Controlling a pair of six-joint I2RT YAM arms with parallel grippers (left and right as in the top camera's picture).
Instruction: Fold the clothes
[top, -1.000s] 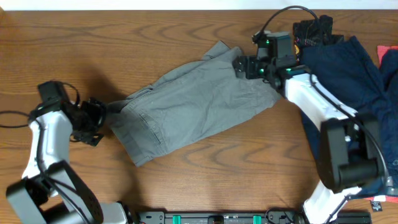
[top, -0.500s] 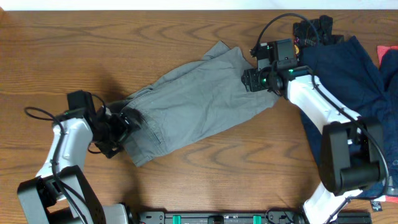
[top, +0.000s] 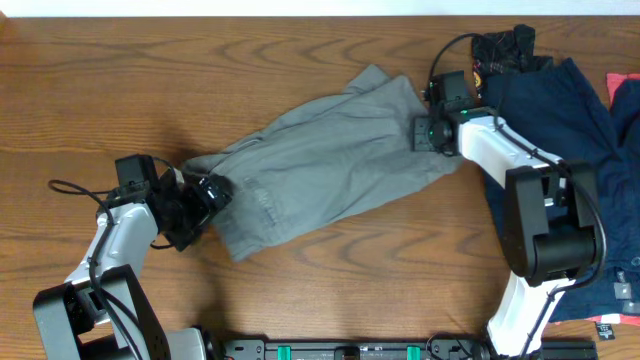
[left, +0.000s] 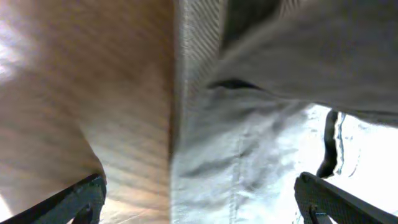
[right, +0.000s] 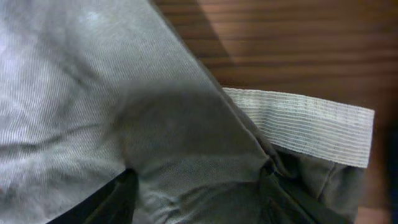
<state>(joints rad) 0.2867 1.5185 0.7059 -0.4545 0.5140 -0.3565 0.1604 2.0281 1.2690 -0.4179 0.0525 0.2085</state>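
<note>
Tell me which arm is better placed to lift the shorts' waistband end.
Right: the right gripper sits on the shorts beside the pale waistband lining; the left gripper is at the opposite end.

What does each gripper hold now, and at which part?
Left gripper: nothing, fingers open at the shorts' edge. Right gripper: cloth beside the pale band lies between its fingers; grip uncertain.

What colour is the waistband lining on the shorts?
Pale off-white, finely striped waistband lining; the right wrist view shows it best.
</note>
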